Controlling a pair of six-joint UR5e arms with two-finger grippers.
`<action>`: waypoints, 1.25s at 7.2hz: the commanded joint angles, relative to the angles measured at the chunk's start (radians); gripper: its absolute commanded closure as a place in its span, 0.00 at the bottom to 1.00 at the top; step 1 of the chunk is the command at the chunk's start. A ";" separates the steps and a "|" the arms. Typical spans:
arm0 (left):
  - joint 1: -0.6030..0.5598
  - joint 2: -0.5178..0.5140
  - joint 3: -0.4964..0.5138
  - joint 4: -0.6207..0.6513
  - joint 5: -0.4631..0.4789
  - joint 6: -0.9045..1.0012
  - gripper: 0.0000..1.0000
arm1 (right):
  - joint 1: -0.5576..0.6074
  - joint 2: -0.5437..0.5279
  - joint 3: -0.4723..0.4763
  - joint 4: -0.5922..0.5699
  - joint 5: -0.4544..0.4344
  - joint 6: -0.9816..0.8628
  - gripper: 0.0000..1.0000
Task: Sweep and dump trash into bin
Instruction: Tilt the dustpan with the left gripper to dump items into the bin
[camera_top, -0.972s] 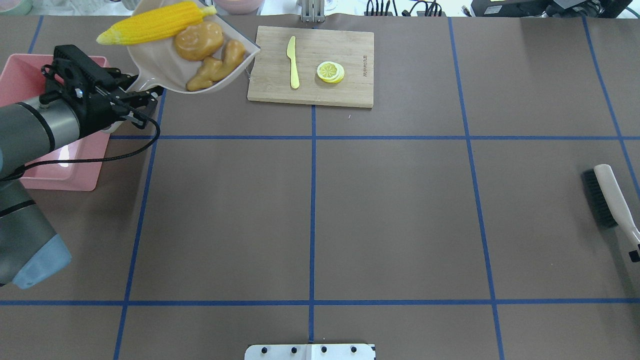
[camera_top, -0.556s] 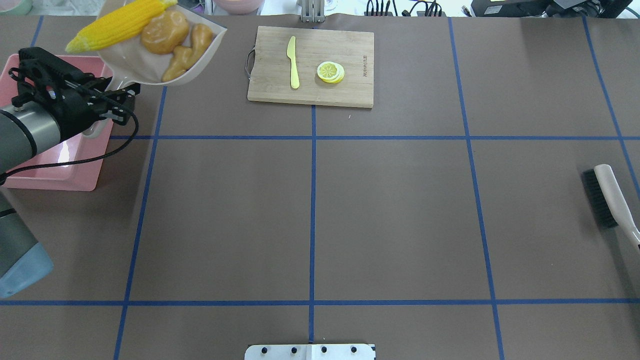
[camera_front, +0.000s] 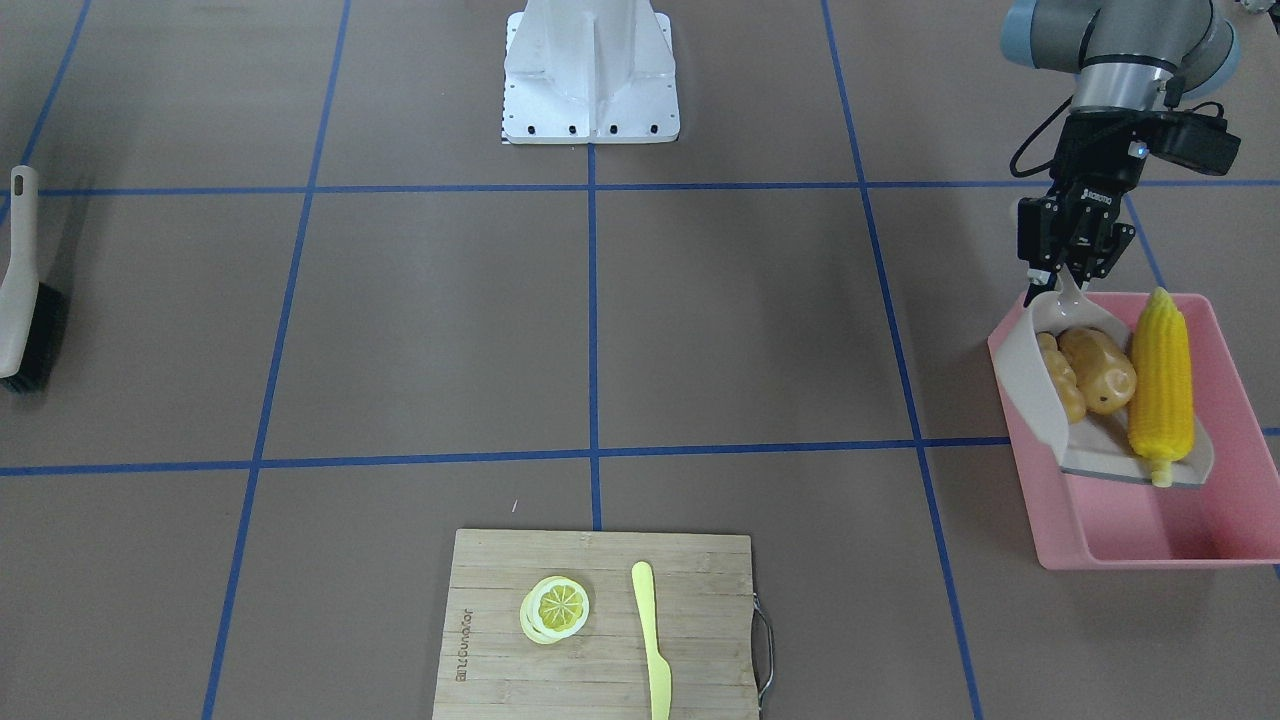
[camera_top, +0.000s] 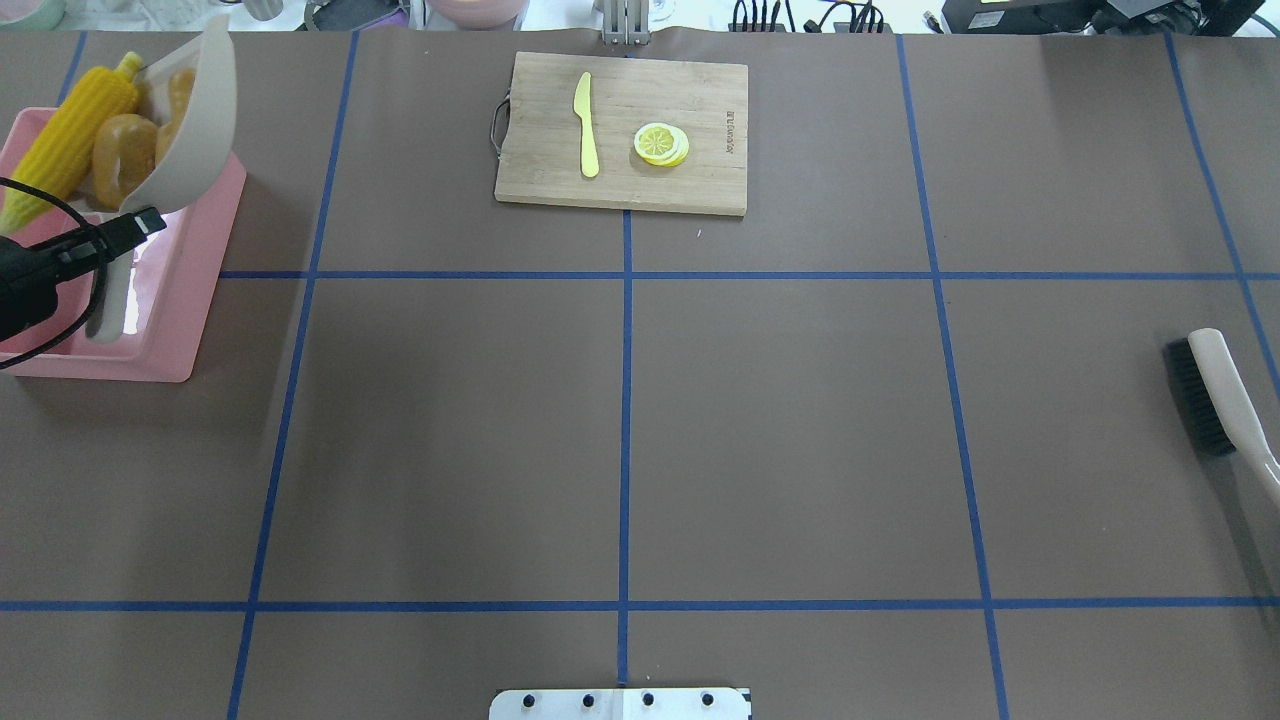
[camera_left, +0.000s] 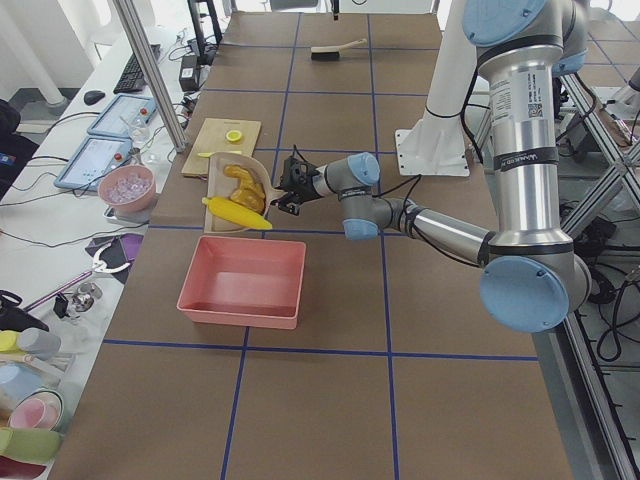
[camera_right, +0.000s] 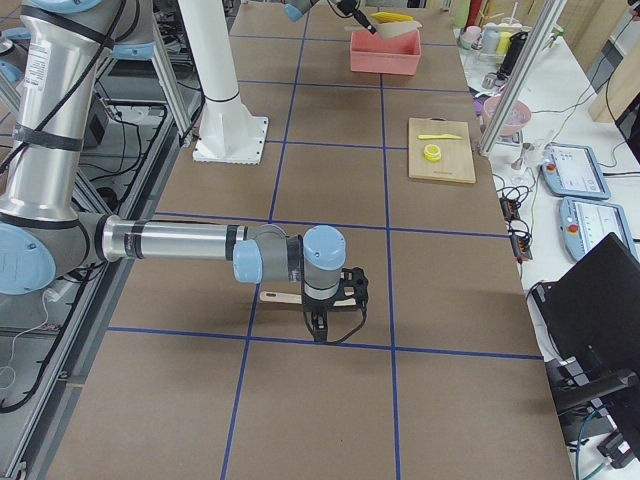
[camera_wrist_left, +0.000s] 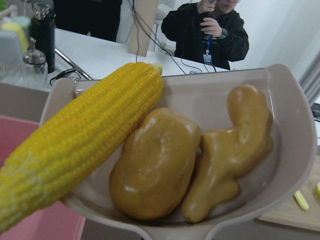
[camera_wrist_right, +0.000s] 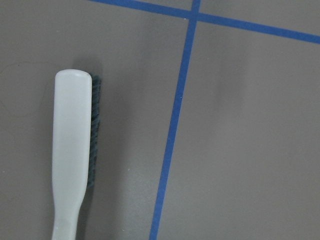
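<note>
We see the left gripper (camera_front: 1060, 282) with its fingers (camera_top: 125, 228) clamped on the handle of the beige dustpan (camera_front: 1027, 372). The pan hangs tilted just beyond the fingertips, over the pink bin (camera_front: 1130, 528).

All the trash lies in the pan, ahead of the fingers. The brown potato (camera_wrist_left: 155, 167) sits in the middle, nearest the handle. The tan ginger root (camera_wrist_left: 235, 150) touches it on one side, against the pan's wall. The yellow corn cob (camera_wrist_left: 85, 155) touches it on the other side, one end jutting past the pan's open lip above the bin.

The right gripper (camera_right: 330, 305) hangs above the brush (camera_wrist_right: 70, 150), which lies flat. We cannot tell whether its fingers are apart or together.

The table (camera_top: 780, 430) is brown, crossed by blue tape lines. Well off to the side of the left fingers, a wooden cutting board (camera_top: 700, 170) carries a yellow knife (camera_top: 586, 125) and a lemon slice (camera_top: 661, 143), near each other but apart.

Past the pan, a person (camera_wrist_left: 207, 35) in dark clothing stands behind a white counter.
</note>
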 joint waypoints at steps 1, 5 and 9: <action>0.000 0.032 -0.002 -0.051 -0.098 -0.330 1.00 | 0.032 0.016 0.003 -0.029 -0.015 -0.033 0.00; 0.000 0.035 -0.007 -0.255 -0.106 -1.071 1.00 | 0.041 0.016 0.004 -0.020 -0.011 -0.027 0.00; -0.057 0.087 0.007 -0.367 -0.107 -1.131 1.00 | 0.041 0.019 0.015 -0.013 -0.014 -0.022 0.00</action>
